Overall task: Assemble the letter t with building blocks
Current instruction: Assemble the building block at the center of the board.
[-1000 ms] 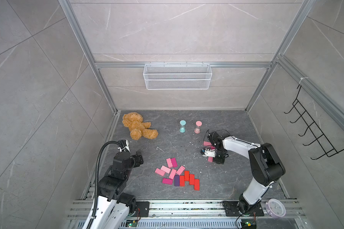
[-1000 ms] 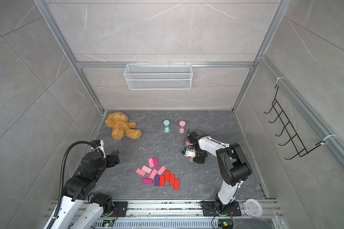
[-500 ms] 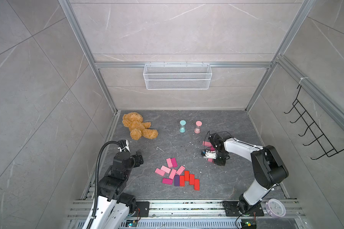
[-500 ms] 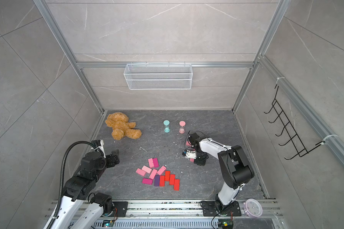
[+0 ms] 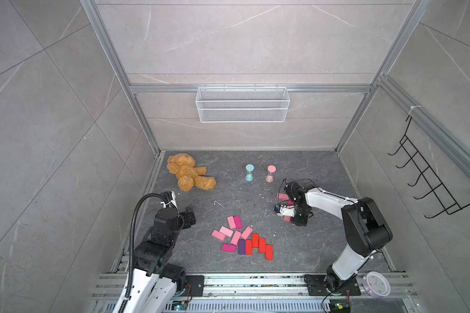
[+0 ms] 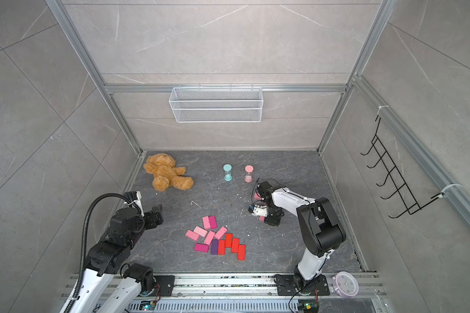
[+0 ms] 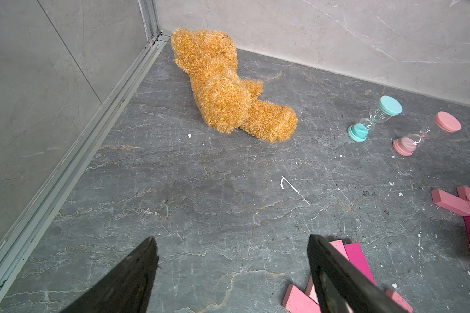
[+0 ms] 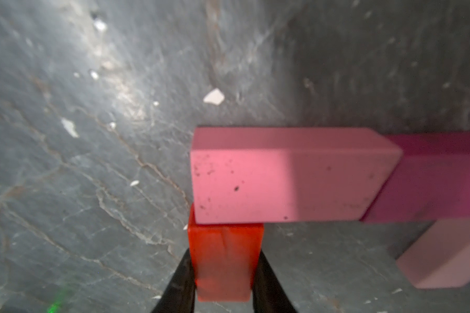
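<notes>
A white wire basket [image 5: 242, 104] hangs on the far wall's rail; whether anything lies in it I cannot tell. Pale grey tiled walls [image 5: 242, 40] and aluminium posts enclose a dark, veined stone floor [image 5: 310, 252] flecked with white chips.

At the near left, the left gripper [image 7: 232, 239] hovers above bare floor with its fingers spread wide apart, gripping nothing. Far left lies a tan teddy bear [image 5: 186, 173]. Near the centre sits a loose pile of building blocks [image 5: 235, 237], flat little bricks in light pink and magenta. A purple block [image 5: 241, 246] lies beside a stepped row of red blocks [image 5: 261, 245].

Further back, a teal hourglass [image 5: 249, 172] and a pink hourglass [image 5: 270, 173] stand side by side. Right of centre, the right gripper [image 8: 224, 254] is clamped on a red block [image 8: 223, 271]. That block's end touches the long side of a light pink block [image 8: 282, 176], which lies end to end with a magenta block [image 8: 432, 184]. A lilac clock [image 5: 377, 283] lies at the near right.
</notes>
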Controlling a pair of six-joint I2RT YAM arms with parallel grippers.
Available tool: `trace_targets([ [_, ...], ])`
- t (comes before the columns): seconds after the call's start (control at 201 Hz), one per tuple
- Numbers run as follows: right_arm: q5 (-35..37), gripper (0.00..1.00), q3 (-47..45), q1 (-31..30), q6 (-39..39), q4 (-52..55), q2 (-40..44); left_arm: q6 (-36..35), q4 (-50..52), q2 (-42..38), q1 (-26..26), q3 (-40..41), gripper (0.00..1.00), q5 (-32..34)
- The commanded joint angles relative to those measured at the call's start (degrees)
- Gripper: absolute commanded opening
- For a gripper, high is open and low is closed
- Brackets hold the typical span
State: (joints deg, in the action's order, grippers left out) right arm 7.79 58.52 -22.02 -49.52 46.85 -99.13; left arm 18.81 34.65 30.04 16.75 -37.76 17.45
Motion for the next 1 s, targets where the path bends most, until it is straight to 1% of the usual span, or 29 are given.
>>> trace_targets([
  [0.0,-1.11,0.29,1.27,-0.39,0.82,1.41,-0.64,-1.23,-1.42,-0.25,0.12,-0.35,0.89,-0.55],
  [0.274,-0.79,0.3,1.63,-0.43,1.44,1.4,-1.32,-1.16,-1.39,-0.35,0.14,-0.31,0.89,-0.6],
  [0.493,-0.61,0.34,0.82,-0.44,1.62,1.14,-0.86,-1.19,-1.34,-0.36,0.16,-0.4,0.89,-0.58],
  [0.518,-0.6,0.37,0.74,-0.35,1.62,1.14,-0.84,-1.1,-1.42,-0.35,0.12,-0.42,0.89,-0.58],
  [0.533,-0.59,0.43,0.75,-0.39,1.68,1.14,-0.76,-1.16,-1.39,-0.34,0.12,-0.36,0.89,-0.62],
  [0.562,-0.58,0.53,0.79,-0.35,1.7,1.06,-0.7,-1.19,-1.43,-0.36,0.17,-0.42,0.89,-0.66],
  [0.602,-0.58,0.6,0.63,-0.39,1.72,1.12,-0.56,-1.21,-1.42,-0.25,0.12,-0.41,0.89,-0.75],
  [0.677,-0.68,0.62,0.63,-0.35,1.79,1.14,-0.41,-1.15,-1.43,-0.33,0.12,-0.39,0.89,-0.68],
  [0.826,-1.43,0.62,0.76,-0.16,2.27,0.8,1.08,-1.17,-1.51,-0.29,0.17,-0.36,0.89,-0.76],
  [0.99,-5.22,0.62,2.66,1.35,4.55,0.89,5.58,-1.1,-1.51,-0.08,0.15,-0.46,0.89,-0.75],
])
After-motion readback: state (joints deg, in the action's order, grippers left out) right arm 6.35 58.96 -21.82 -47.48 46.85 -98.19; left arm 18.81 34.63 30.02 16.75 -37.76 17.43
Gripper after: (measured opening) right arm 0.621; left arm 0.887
